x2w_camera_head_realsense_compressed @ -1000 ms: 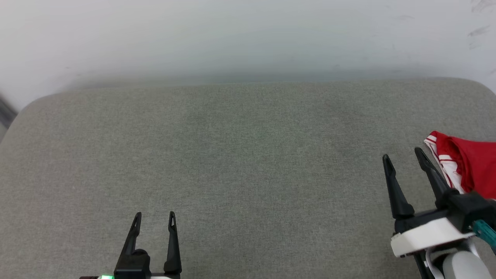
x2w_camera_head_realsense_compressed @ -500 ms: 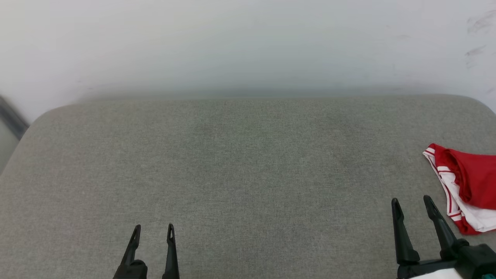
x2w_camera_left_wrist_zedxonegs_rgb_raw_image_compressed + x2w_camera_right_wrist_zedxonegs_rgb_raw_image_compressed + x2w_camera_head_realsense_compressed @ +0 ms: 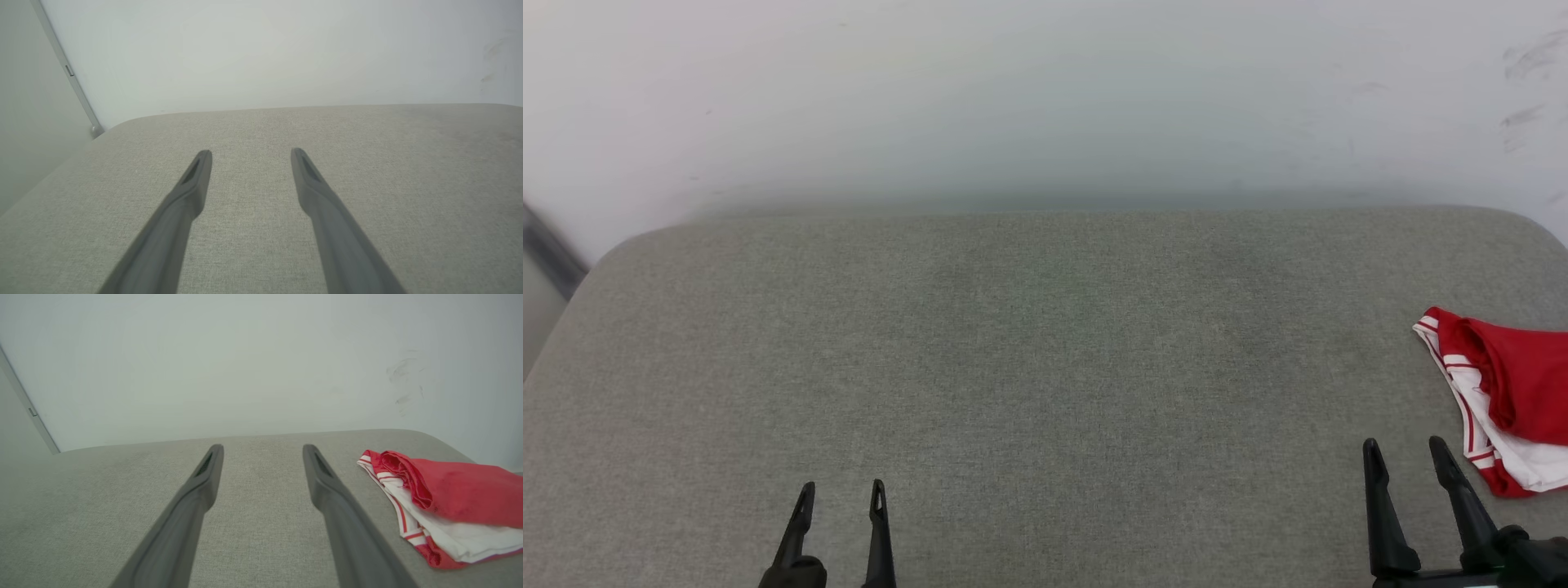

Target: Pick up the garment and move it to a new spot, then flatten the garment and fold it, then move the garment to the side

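Note:
The garment (image 3: 1515, 392) is a red bundle with white, red-striped trim, folded up at the right edge of the grey cushioned surface (image 3: 1045, 367); the right wrist view has the garment (image 3: 449, 494) to the right of the fingers. My right gripper (image 3: 1405, 451) stands open at the lower right, just left of the garment and apart from it, with nothing between its fingers. At the lower left my left gripper (image 3: 842, 491) is open and empty; in its wrist view the left gripper (image 3: 250, 154) hovers over bare fabric.
A pale wall (image 3: 1045, 98) rises behind the surface's far edge, with dark scuffs (image 3: 1531, 57) at its upper right. The surface has rounded far corners; beyond the left one runs a grey vertical strip (image 3: 65, 69).
The head camera has tilted, so the whole picture sits lower. The right gripper has pulled back from beside the garment toward the near edge. The garment has stayed put.

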Controlling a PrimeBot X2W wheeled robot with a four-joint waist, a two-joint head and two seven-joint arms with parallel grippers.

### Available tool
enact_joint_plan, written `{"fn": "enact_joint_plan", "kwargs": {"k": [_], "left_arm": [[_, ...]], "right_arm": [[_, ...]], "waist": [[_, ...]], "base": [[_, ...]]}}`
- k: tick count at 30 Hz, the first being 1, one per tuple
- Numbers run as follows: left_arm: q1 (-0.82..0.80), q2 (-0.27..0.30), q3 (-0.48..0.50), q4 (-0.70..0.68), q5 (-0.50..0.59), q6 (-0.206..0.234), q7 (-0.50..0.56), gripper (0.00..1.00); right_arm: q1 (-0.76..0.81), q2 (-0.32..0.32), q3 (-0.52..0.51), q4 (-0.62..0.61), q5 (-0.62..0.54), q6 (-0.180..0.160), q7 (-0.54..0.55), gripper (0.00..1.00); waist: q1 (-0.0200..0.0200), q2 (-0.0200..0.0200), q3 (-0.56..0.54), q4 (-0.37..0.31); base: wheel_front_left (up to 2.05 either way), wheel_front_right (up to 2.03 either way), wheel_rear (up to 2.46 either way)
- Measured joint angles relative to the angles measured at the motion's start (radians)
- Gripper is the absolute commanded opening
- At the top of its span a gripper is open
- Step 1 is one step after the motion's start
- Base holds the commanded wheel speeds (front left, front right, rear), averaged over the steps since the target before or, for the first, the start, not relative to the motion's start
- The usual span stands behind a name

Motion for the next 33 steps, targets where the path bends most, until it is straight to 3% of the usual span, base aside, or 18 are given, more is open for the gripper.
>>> {"fn": "enact_joint_plan", "kwargs": {"k": [1, 8, 33], "left_arm": [[0.0, 0.0, 0.001, -0.003, 0.0, 0.0, 0.0, 0.0], [0.009, -0.001, 0.001, 0.05, -0.015, -0.001, 0.006, 0.0], [-0.077, 0.022, 0.028, 0.115, -0.525, -0.073, 0.093, 0.0]], "right_arm": [[0.0, 0.0, 0.0, 0.0, 0.0, 0.0, 0.0, 0.0], [0.004, 0.0, 0.003, 0.057, 0.01, 0.0, 0.007, 0.0], [-0.069, -0.014, 0.012, 0.123, 0.486, 0.0, 0.094, 0.0]], "waist": [[0.0, 0.0, 0.001, 0.0], [0.0001, 0.0, 0.002, 0.0], [0.0001, 0.0, 0.008, -0.007]], "base": [[0.0, 0.0, 0.0], [0.0, 0.0, 0.0], [0.0, 0.0, 0.0]]}}
